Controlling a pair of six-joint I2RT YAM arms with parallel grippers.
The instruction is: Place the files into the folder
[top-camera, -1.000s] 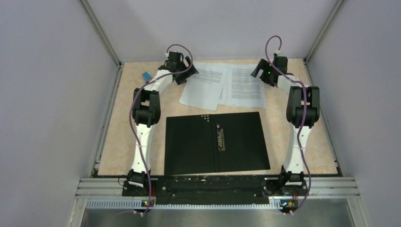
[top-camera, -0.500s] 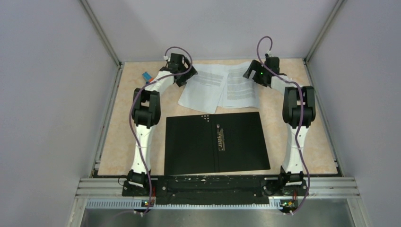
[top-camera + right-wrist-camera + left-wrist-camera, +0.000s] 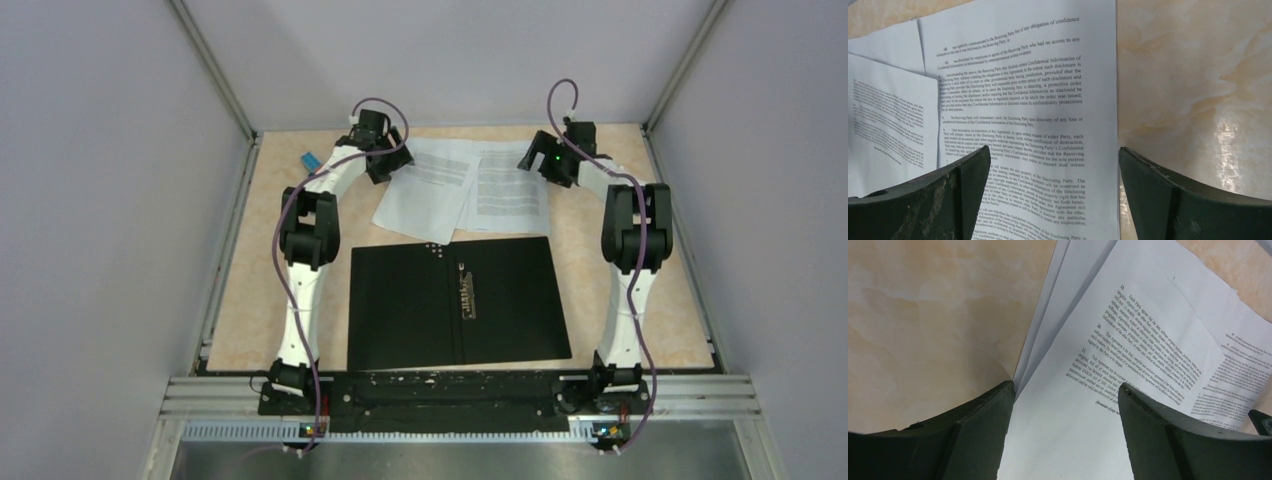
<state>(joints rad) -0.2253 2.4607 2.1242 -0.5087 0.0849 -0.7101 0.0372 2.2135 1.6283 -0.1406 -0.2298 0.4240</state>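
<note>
Both my claws are at the far end of the table, one on each side of the files

Left gripper: jaws apart, nothing clamped. In the wrist view the left gripper straddles the left edge of the paper; one finger is over bare tabletop and the other finger is over printed sheet. Stacked sheet edges are fanned out just past the fingertips. Can't tell if the tips touch the table

Right gripper: jaws wide apart, holding nothing. From its wrist camera the right gripper straddles the right edge of the top sheet, with bare tabletop under the outer finger

The files lie flat, text up, as a skewed left bunch overlapping a straighter right sheet

Folder: open flat, black inside up, metal spine clip down the middle, sitting between my arms on the near side of the files. The near corner of the skewed bunch reaches the folder's far edge; overlap or just touching, can't tell

A small blue-and-orange block sits far left, beside my left arm
</note>
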